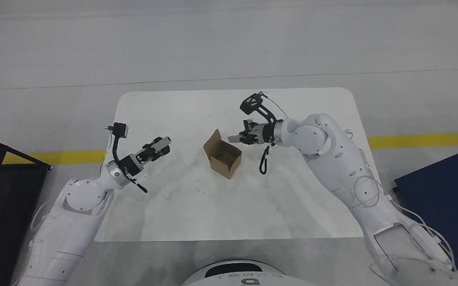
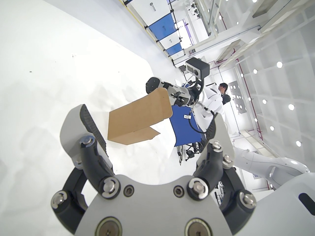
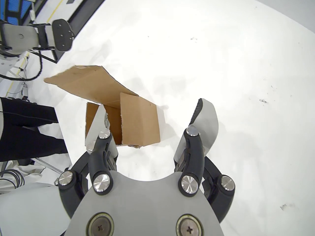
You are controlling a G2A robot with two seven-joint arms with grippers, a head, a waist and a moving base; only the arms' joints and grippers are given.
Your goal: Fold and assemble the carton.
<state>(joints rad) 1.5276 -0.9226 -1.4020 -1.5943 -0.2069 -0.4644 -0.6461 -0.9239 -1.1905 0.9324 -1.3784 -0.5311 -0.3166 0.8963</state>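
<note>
Both gaping, left claw (image 2: 150, 115), right claw (image 3: 152, 105), carton (image 1: 222, 154)

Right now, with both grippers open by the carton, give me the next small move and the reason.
Probably ease the right gripper forward and close it on the near wall of the carton. Its jaws are open, one finger at the open mouth; the left gripper hangs open, apart. The big flap stands unfolded; steadying the carton should help fold it.
</note>
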